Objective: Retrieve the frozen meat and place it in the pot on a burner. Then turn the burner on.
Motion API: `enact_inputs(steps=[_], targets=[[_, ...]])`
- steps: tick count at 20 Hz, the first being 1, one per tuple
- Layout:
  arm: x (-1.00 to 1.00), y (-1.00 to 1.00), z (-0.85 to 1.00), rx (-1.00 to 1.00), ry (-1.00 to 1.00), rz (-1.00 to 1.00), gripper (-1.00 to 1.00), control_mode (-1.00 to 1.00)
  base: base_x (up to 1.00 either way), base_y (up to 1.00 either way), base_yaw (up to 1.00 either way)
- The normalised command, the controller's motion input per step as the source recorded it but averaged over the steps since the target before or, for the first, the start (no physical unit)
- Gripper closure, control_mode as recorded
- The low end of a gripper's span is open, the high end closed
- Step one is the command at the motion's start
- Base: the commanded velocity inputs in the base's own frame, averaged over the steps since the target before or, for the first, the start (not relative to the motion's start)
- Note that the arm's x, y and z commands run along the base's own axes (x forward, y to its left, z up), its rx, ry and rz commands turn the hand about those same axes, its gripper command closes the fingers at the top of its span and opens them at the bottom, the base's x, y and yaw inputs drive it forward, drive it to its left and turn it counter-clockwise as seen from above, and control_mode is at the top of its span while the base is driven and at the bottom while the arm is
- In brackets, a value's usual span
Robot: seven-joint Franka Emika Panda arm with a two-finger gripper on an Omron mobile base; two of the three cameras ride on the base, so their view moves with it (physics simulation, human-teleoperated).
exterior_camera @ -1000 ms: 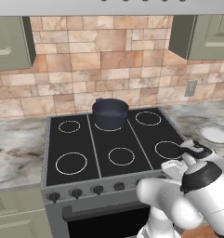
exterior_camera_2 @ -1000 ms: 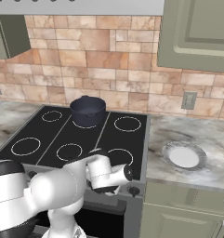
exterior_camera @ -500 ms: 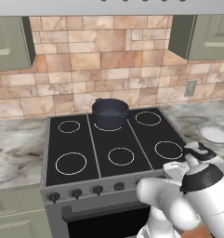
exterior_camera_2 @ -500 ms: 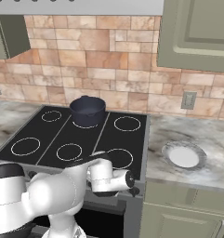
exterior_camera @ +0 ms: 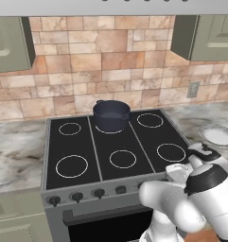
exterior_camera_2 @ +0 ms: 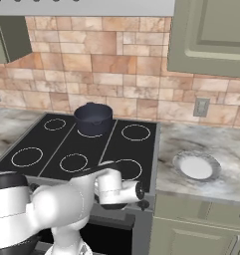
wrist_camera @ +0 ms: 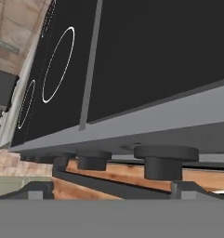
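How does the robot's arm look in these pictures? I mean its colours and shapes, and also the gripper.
The arm has glossy white, rounded shells with dark bands at the joints. Its wrist section is a short white cylinder with a black end cap. No cables or markings show. The gripper shows two small dark grey finger tips, blocky in shape.

A wall of tan and pink stone tiles runs along the far side, with grey-green upper cabinets at left and right and a pale range hood overhead between them. The marbled grey surface stretches to both sides of the stove, and a wall socket sits on the tiles at the right. Below the surface are matching grey-green lower cabinets.
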Motion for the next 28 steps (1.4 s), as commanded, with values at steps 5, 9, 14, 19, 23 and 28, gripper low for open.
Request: enact_inputs(steps=[5,9,14,19,23,28], targets=[[-0.01,0.7,-0.14,0.03,-0.01,0.15,-1.0,-1.0,0.0,0.0,0.0],[-0.09,0.68,-0.03,0.0,-0.09,0.14,-1.0,-1.0,0.0,0.0,0.0],[-0.34,0.81,0.0,0.0,-0.2,0.15,-1.0,-1.0,0.0,0.0,0.0],[-0.34,0.91,0.0,0.0,-0.19,0.1,-1.0,-1.0,0.0,0.0,0.0],[-0.13,0.65,0.06,0.0,-0.15,0.03,-1.0,-1.0,0.0,0.0,0.0],[-0.15,0.39,0.21,-0.04,-0.04,-0.02,-1.0,-1.0,0.0,0.0,0.0]])
